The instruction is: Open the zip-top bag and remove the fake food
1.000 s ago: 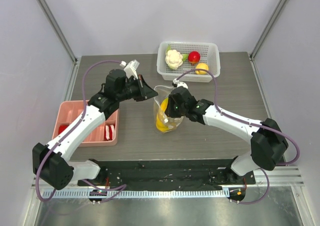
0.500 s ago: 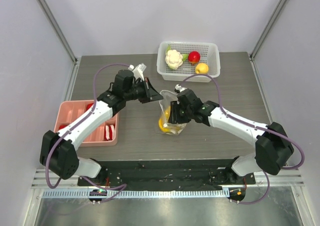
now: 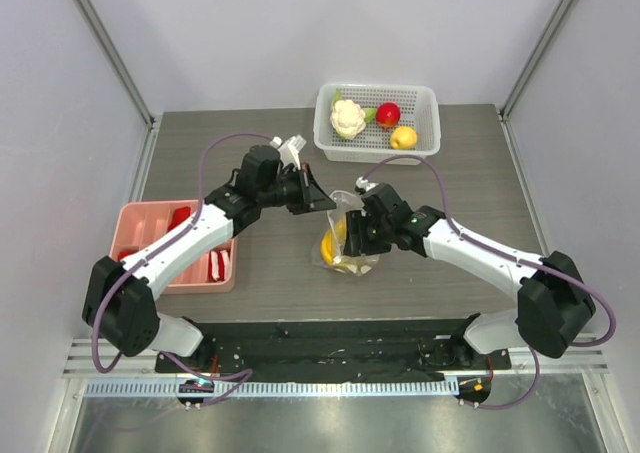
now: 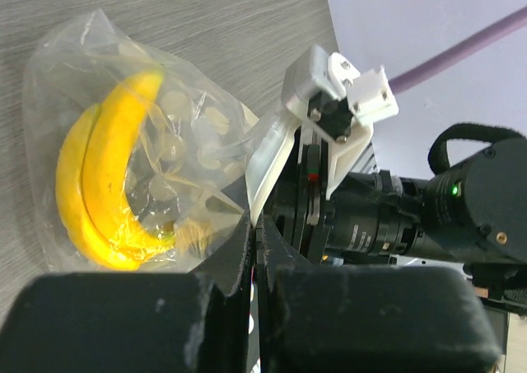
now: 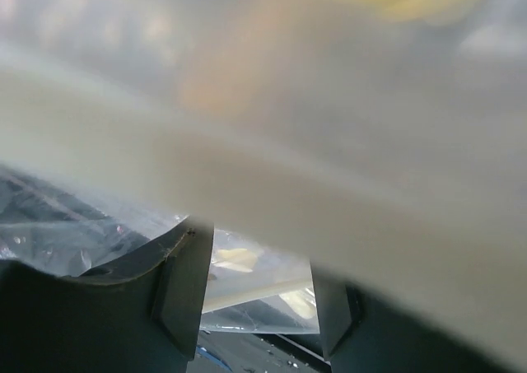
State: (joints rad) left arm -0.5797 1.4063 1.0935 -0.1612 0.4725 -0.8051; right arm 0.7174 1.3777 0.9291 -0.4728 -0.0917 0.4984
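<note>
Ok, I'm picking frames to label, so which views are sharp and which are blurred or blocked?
Top external: evenly lit and sharp, the zip-top bag easy to read. Left wrist: the banana bunch inside is crisp, the dark foreground soft. Right wrist: almost all defocused film close to the lens, with a yellow smear on top; only a lower strip resolves.

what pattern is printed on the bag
The bag is clear plastic with rows of pale round dots. The left wrist view shows it best.
</note>
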